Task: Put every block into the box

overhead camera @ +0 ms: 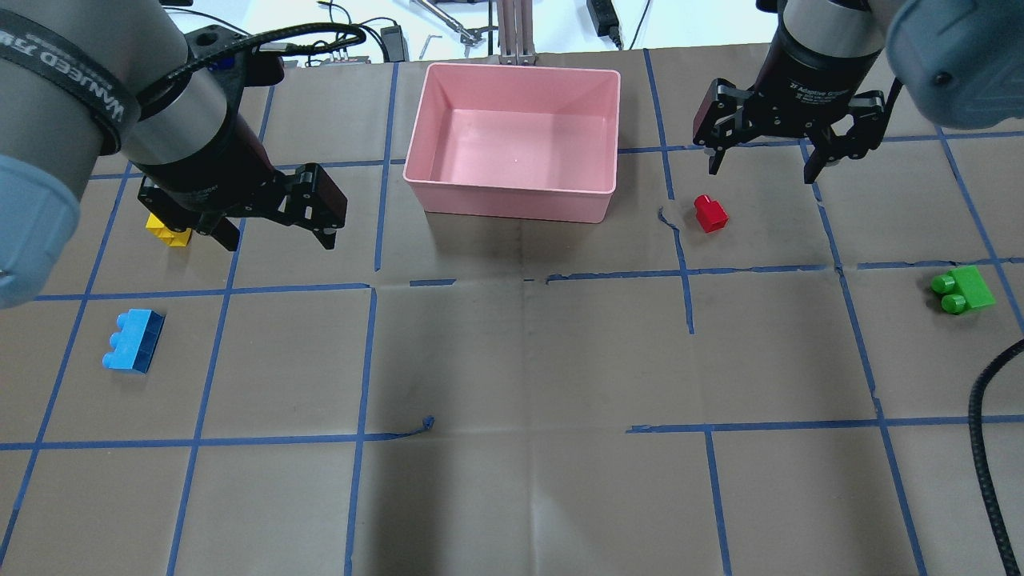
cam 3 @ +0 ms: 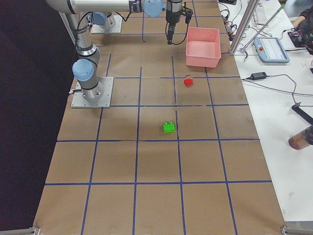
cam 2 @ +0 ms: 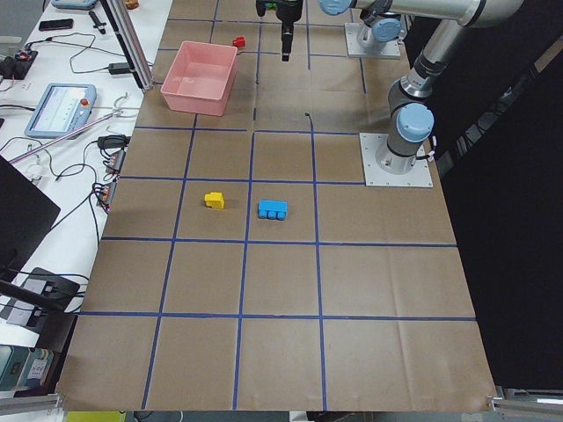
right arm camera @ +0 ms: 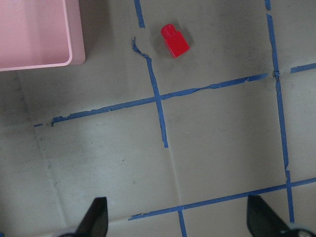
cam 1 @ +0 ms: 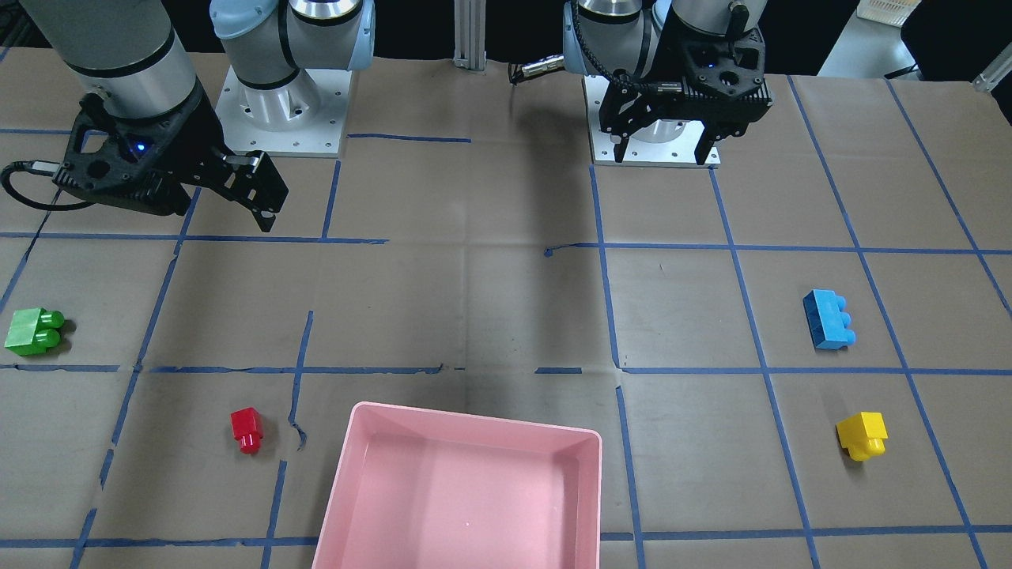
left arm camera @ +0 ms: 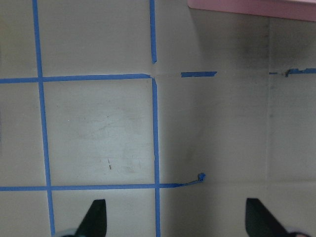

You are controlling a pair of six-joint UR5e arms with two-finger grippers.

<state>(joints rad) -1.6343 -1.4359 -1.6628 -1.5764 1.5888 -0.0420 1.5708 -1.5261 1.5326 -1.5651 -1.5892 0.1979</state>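
I log the blue block (overhead camera: pixel 134 341) at far left. The left gripper (overhead camera: pixel 278 238) hangs fingers-down, spread, gripping nothing, partly masking the yellow block (overhead camera: pixel 168 232). One pink box (overhead camera: pixel 512 204) sits centre. The red block (overhead camera: pixel 710 214) lies just right of it. The right gripper (overhead camera: pixel 762 170) is also spread and free, and its label (overhead camera: pixel 816 92) partly reads "Adaptive". The green block (overhead camera: pixel 963 290) is far right. Four blocks counted, all on the table (overhead camera: pixel 528 480).

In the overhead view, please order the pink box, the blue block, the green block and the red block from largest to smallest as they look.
1. pink box, by far the largest
2. blue block and green block: nearly alike, so not ranked against each other
3. red block, the smallest
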